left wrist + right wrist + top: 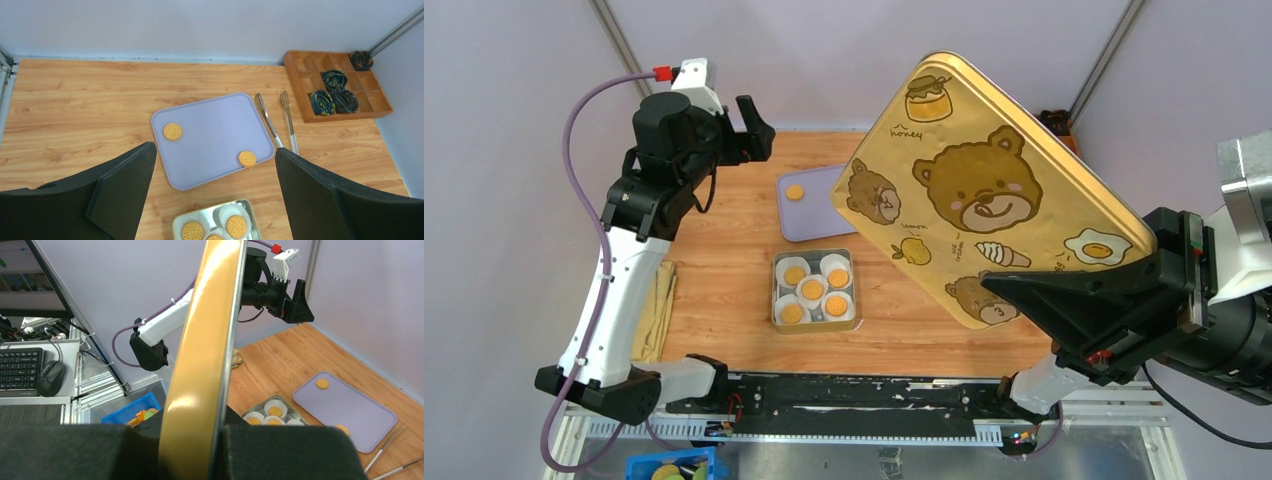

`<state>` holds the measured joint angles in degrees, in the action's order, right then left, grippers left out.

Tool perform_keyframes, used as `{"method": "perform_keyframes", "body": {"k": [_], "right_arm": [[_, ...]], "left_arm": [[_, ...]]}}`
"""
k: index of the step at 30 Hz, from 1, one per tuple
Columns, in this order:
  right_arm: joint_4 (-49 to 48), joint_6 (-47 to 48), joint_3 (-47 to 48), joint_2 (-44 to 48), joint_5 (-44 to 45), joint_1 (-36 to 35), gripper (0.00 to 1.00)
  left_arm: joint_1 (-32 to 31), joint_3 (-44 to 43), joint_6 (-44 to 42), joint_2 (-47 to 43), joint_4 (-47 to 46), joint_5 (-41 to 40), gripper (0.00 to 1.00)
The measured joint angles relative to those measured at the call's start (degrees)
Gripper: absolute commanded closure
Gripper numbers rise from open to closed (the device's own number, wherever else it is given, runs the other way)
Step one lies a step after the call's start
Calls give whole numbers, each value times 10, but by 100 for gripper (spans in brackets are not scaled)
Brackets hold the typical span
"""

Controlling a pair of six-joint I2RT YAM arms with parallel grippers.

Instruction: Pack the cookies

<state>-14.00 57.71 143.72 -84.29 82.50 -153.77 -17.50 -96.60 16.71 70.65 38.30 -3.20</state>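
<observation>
Wooden bench (724, 300): right end effector (1064, 300) pinches the gold bear lid (994, 190) high, likely to leave room. Five round tan cookies (813, 289) fill the silver tin (776, 290). Two more (172, 131) wait on the purple tray (814, 218), near the open left end effector (754, 130).

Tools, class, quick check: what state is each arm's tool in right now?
Left tool: open, holding nothing.
Right tool: closed on the yellow bear-print lid.
</observation>
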Motion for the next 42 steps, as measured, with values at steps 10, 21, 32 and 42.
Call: {"method": "perform_keyframes", "body": {"k": [10, 21, 32, 42], "right_arm": [[-16, 43, -58, 41, 42, 171, 100], [-84, 199, -189, -92, 51, 554, 100], [-296, 366, -521, -146, 51, 791, 100], [-524, 483, -680, -139, 51, 797, 100]], "left_arm": [[0, 0, 4, 0, 9, 0, 5], [0, 7, 5, -10, 10, -3, 5], [0, 18, 2, -22, 11, -33, 5], [0, 57, 0, -13, 6, -48, 5]]}}
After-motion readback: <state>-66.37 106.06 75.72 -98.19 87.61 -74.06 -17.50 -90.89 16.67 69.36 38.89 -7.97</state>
